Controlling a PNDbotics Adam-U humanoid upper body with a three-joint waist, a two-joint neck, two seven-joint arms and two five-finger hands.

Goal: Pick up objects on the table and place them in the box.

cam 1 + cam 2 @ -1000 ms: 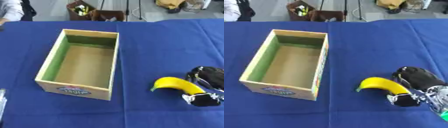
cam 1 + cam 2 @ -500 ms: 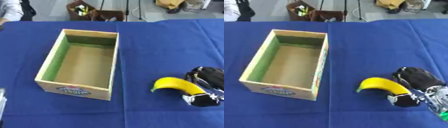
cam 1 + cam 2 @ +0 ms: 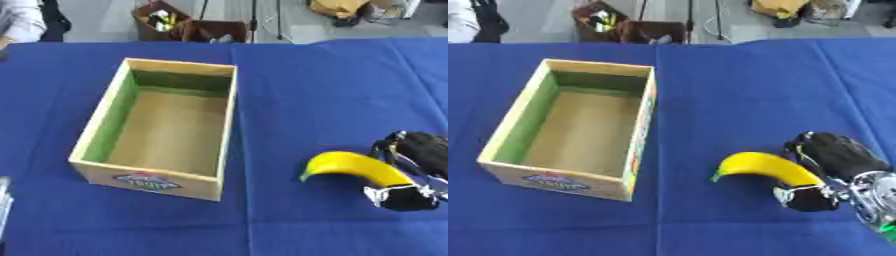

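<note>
While the right hand [image 3: 826, 170] was open round the banana [image 3: 763, 168] at lower right, the box [image 3: 228, 131] sat apart at centre-left, w/ bare blue table [image 3: 332, 80] between. Right eye view showed more wrist; left hand just seen at left eye view's left edge.

The box [image 3: 156, 130] sits left of centre on the table [image 3: 315, 85], its long axis running from the lower part of the frame toward the top, nothing lying inside it. The banana [image 3: 765, 168] lies on the table at lower right, well apart from the box, its tip pointing left toward it. The right hand [image 3: 826, 170] comes in from the right edge and sits open around the banana's right end, part behind it and part in front. Beyond the table's far edge, top centre, stands a bin [image 3: 166, 19].
</note>
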